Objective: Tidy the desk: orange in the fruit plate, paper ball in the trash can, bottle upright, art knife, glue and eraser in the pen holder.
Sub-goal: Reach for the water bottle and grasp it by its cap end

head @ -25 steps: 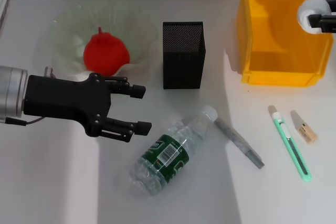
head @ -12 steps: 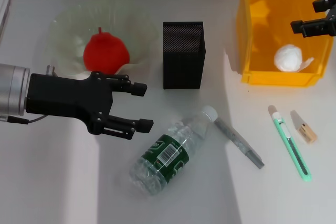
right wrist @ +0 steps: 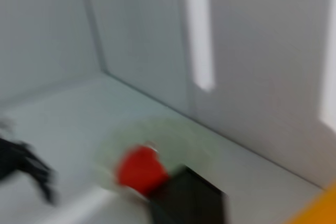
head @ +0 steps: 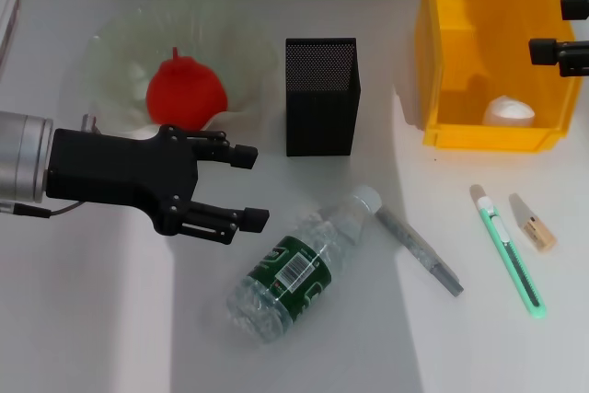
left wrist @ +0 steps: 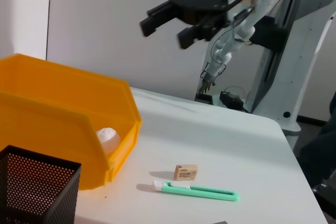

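The orange (head: 187,91), a red round fruit, lies in the clear fruit plate (head: 110,52). The white paper ball (head: 509,111) lies inside the yellow trash bin (head: 433,89). The clear bottle (head: 299,269) lies on its side in front of the black mesh pen holder (head: 321,97). The grey glue stick (head: 419,251), green art knife (head: 509,260) and eraser (head: 534,225) lie on the table. My left gripper (head: 249,189) is open and empty, just left of the bottle. My right gripper (head: 563,28) is open and empty at the bin's right side, and it also shows in the left wrist view (left wrist: 164,31).
The left wrist view shows the bin (left wrist: 63,93) with the paper ball (left wrist: 107,136), the eraser (left wrist: 186,172), the knife (left wrist: 197,191) and the pen holder (left wrist: 37,187). The right wrist view is blurred, showing the orange (right wrist: 139,169).
The right gripper opened and let go of the paper ball, which dropped into the yellow bin. The gripper then drew off to the right. The left arm has barely moved.
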`<act>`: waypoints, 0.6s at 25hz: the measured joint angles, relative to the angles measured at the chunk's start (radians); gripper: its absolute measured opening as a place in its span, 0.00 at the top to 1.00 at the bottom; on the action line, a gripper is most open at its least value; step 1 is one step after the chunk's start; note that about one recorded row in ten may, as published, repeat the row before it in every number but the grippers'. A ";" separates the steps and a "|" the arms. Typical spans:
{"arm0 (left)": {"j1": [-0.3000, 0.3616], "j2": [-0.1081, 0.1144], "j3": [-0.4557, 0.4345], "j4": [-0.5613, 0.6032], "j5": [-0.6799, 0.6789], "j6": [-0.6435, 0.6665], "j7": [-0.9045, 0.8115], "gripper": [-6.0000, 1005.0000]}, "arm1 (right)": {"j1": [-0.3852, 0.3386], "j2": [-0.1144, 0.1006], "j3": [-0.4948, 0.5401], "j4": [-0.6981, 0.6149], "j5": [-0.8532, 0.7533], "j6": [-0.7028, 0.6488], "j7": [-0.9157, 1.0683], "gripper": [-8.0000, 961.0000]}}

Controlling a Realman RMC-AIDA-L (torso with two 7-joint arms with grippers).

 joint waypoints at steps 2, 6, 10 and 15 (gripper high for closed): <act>0.000 0.000 -0.001 0.000 0.000 0.000 -0.001 0.18 | -0.015 -0.008 0.034 0.028 0.084 -0.067 -0.022 0.20; 0.000 0.000 -0.005 0.000 -0.001 0.000 -0.014 0.17 | -0.042 -0.090 0.136 0.349 0.302 -0.366 -0.150 0.20; -0.008 0.003 -0.007 0.004 -0.004 -0.001 -0.055 0.17 | -0.060 -0.128 0.132 0.572 0.250 -0.414 -0.305 0.20; -0.034 0.003 0.005 0.093 0.002 -0.022 -0.290 0.17 | -0.082 -0.117 0.140 0.655 0.112 -0.410 -0.462 0.20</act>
